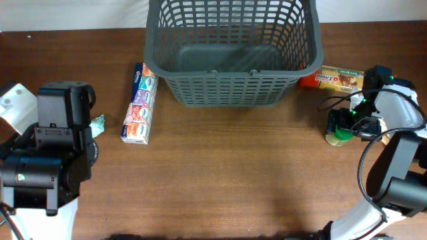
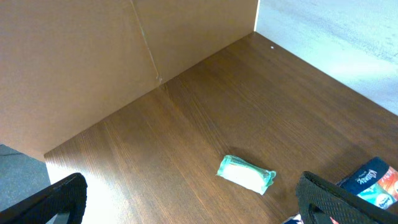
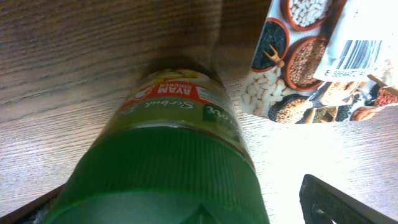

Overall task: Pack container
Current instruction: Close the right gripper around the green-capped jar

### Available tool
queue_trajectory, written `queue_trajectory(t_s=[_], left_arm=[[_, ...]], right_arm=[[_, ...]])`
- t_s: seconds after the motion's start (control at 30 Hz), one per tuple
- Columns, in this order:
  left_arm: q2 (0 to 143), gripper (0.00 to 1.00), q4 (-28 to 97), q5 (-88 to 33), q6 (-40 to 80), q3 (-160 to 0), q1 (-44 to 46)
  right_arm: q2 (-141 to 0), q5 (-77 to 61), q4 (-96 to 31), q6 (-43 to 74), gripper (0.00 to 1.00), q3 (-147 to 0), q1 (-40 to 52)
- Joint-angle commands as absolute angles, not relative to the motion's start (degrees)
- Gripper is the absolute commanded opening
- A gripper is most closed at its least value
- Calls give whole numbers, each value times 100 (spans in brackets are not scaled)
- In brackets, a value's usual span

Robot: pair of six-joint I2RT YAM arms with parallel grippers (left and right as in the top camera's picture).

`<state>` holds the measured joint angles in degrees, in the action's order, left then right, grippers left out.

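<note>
The container (image 1: 230,90), a large dark grey slotted basket, stands at the back middle of the table and looks empty. My right gripper (image 3: 186,208) is open and straddles a jar with a green lid (image 3: 168,162); a gap shows between the jar and the right finger. In the overhead view the jar (image 1: 340,135) stands at the right, right of the basket and nearer the front, below my right gripper (image 1: 350,120). My left gripper (image 2: 193,199) is open and empty above the table. A small green-and-white packet (image 2: 245,174) lies between its fingers but further ahead.
A long multicoloured tissue pack (image 1: 139,103) lies left of the basket; its end shows by the left gripper's right finger (image 2: 373,180). A muesli box (image 1: 337,79) lies by the basket's right corner, just behind the jar (image 3: 311,62). The green packet (image 1: 98,124) lies beside the left arm.
</note>
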<state>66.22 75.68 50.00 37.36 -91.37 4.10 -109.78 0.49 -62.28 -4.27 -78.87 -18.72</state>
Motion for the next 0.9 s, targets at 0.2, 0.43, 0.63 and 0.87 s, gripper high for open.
queue_trajectory(t_s=[0.2,0.43,0.63,0.87], left_arm=[[6641,99,7572,5124,3813,-9209,379],[6641,99,7575,5124,3813,-9209,379],[6641,99,7572,5124,3813,-9209,379],[6641,99,7572,5124,3813,-9209,379]], right_arm=[[-11010,-82,-6187,-410,99,-7863,-1872],[-11010,-84,-6053,-410,99,-7699,-1872],[-11010,-82,-6038,-408,99,-7686,-1872],[-11010,-84,-6042,-410,99,-7686,-1793]])
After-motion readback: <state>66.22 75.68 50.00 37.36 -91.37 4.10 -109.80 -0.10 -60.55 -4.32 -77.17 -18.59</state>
